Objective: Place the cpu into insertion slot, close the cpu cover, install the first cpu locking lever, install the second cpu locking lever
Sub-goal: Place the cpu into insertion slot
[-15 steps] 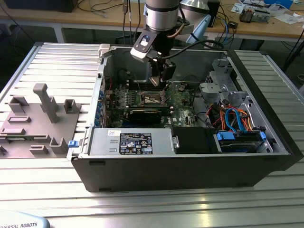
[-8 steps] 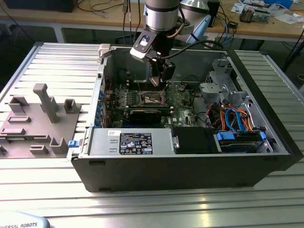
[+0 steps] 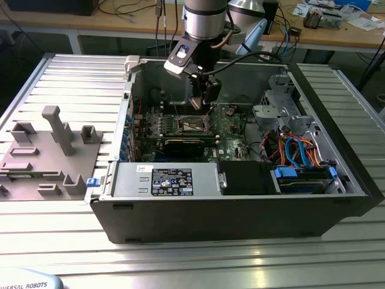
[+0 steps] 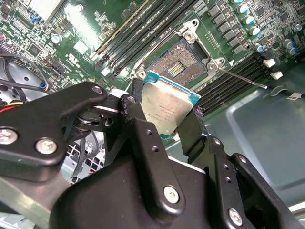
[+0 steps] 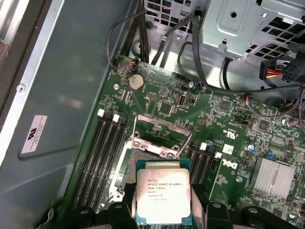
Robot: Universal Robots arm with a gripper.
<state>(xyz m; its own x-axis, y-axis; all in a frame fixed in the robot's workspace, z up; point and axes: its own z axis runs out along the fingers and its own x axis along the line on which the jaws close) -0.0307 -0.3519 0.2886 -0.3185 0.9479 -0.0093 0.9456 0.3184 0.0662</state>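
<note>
Silver-grey cpu (image 5: 163, 195) is clamped between the jaws of your gripper (image 4: 166, 117), held over the uncovered insertion slot (image 4: 178, 67) of the green circuit board (image 5: 228, 109).

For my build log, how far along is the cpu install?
Done: the gripper has the cpu clamped. In hand: it hangs short of the insertion slot, which sits bare with the cpu cover raised. Left: seating it, closing the cover, both levers.

The cpu (image 5: 163, 195) has a matt silver-grey metal top, the insertion slot (image 4: 178, 67) a shiny metal rim, the circuit board (image 5: 219, 119) a smooth, glossy surface.
</note>
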